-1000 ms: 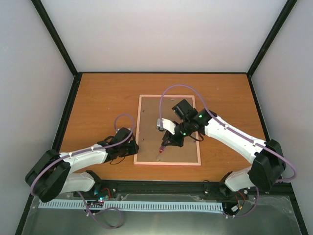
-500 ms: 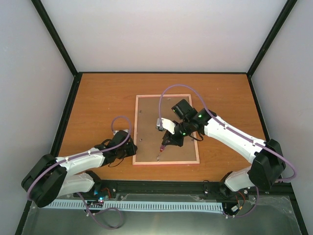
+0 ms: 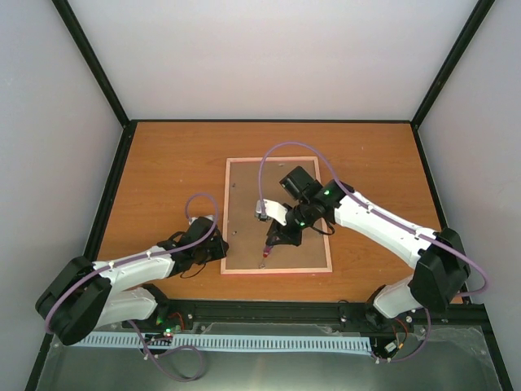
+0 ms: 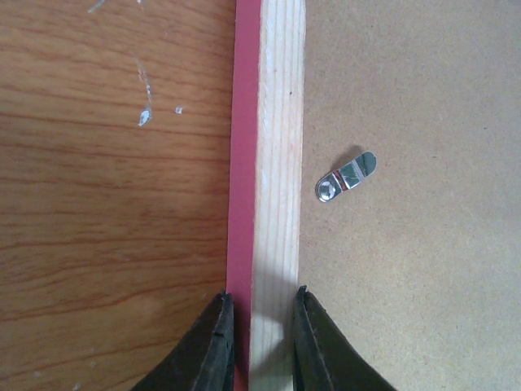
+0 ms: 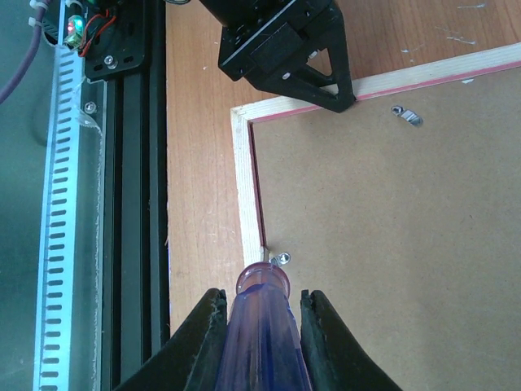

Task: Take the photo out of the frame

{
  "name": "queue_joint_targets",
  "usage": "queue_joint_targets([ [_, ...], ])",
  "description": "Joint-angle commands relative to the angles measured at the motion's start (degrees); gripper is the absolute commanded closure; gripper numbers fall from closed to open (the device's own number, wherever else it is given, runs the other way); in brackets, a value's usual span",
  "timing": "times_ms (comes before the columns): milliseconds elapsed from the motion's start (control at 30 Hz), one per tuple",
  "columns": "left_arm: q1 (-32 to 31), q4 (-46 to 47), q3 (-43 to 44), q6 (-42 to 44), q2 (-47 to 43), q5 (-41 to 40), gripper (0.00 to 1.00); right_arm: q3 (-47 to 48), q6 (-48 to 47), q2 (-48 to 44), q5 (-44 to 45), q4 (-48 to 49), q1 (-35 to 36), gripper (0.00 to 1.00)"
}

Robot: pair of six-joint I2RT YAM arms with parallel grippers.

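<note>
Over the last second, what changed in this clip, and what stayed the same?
The frame slid slightly left in the top view, its left rail pinched in the left end effector, whose arm drew back toward its base. The right end effector, shut on the screwdriver, edged a little left. Unchanged: frame face down, backing board still in, both grips held.
</note>
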Motion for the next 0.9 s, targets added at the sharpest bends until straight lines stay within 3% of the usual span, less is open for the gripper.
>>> queue_joint_targets([
  [0,0.1,-1.0,-1.8,-2.1,0.5,-1.4,0.99,1.7,0.4,0.9,0.9,-1.0,0.9,0.97],
  [300,0.1,-0.9,-1.8,-2.0,0.5,-1.3,0.99,3.8,-1.2,1.6,4.7,-6.9,0.9,0.97],
  [600,0.1,-0.8,-2.0,-2.0,0.4,-1.4,0.99,3.2,0.0,2.2,8.8,-6.7,0.9,0.97],
  [867,0.1,-0.7,-2.1,-2.1,0.1,-1.3,0.99,8.4,0.5,3.7,17.5,-9.5,0.9,0.97],
])
